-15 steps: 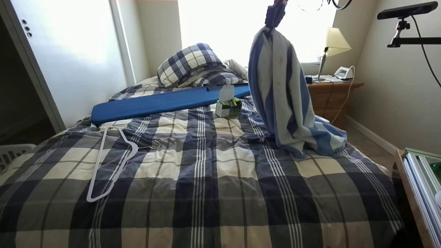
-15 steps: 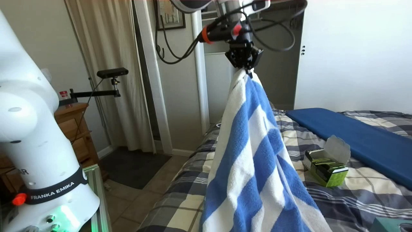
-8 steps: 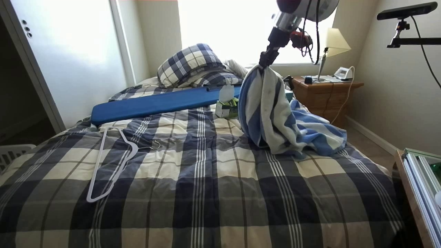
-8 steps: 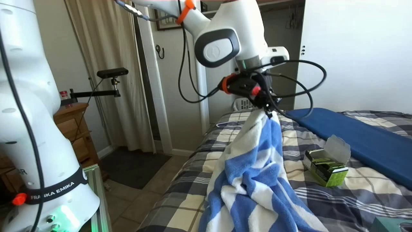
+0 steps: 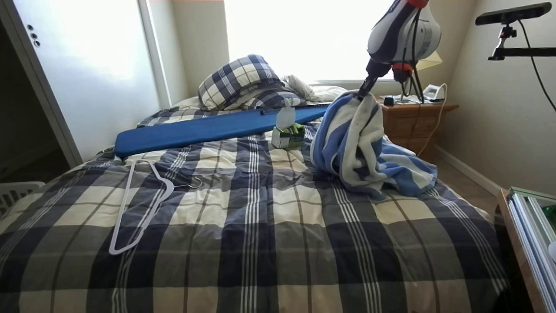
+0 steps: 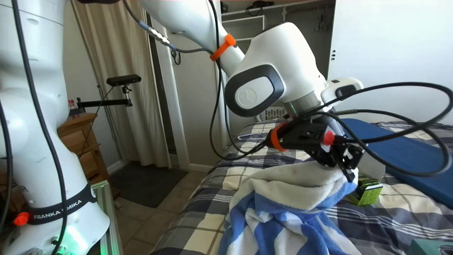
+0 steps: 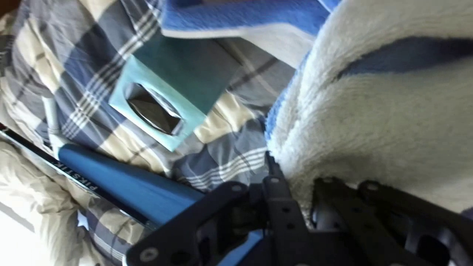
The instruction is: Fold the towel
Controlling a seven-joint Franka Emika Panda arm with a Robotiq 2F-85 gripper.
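Observation:
The blue and white striped towel (image 5: 356, 143) is bunched on the bed, its upper part lifted. It also shows in an exterior view (image 6: 276, 219), its lower part in loose folds on the plaid bedspread (image 5: 295, 208). My gripper (image 5: 362, 93) is shut on a pinch of the towel's upper edge and holds it above the bed. In an exterior view my gripper (image 6: 347, 173) is tilted, with a white fold trailing from it. In the wrist view white cloth (image 7: 388, 122) fills the space between the fingers of my gripper (image 7: 295, 171) and hides one fingertip.
A teal tissue box (image 7: 159, 111) lies on the bed near the towel. A green tea box (image 5: 288, 135) stands open beside it. A blue ironing board (image 5: 195, 130) lies across the bed. A white hanger (image 5: 123, 208) lies at one side. Cables (image 6: 417, 127) loop from my wrist.
My gripper has come down with the towel in it and tilted. In an exterior view it has moved across toward the tea box. The raised part of the towel is lower and more bunched.

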